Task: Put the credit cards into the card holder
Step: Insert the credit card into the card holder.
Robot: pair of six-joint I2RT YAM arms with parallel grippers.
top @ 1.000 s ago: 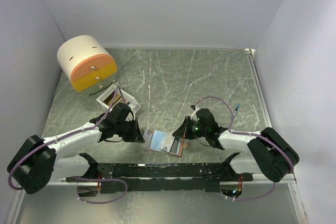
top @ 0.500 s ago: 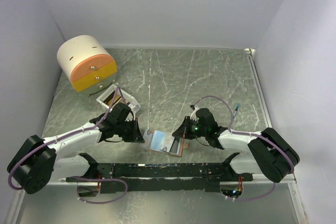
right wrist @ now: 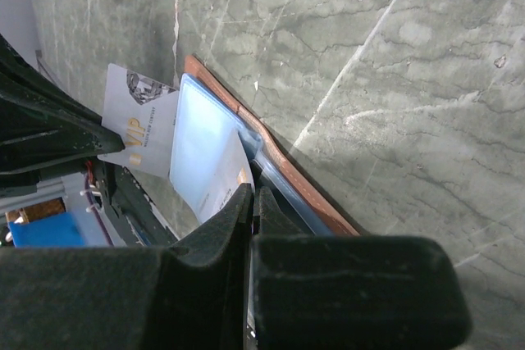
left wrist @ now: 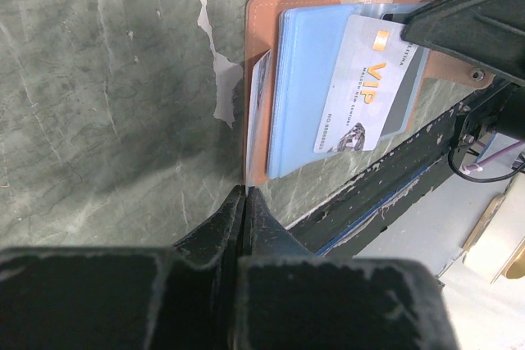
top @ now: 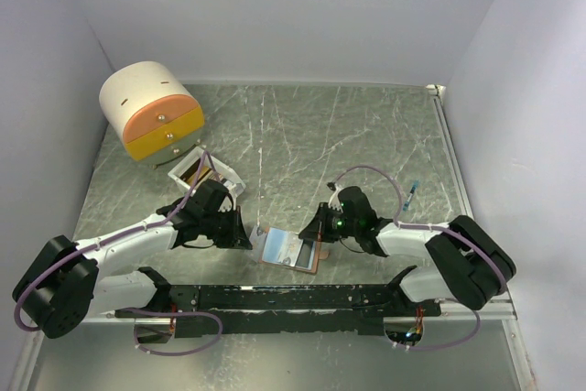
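Green marbled tabletop (top: 366,135) holds the open card holder (top: 286,250), where we see a VIP credit card (left wrist: 361,79) on its blue inside, with the left gripper (top: 245,242) and right gripper (top: 309,232) closed at opposite edges.

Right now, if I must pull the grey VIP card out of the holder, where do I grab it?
Probably the end of the VIP card sticking out of the pale blue pocket of the card holder, coming in low from the arm-base side: only that end is free.

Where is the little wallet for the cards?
The card holder lies open on the table near its front edge in the top view, between the left gripper and the right gripper.
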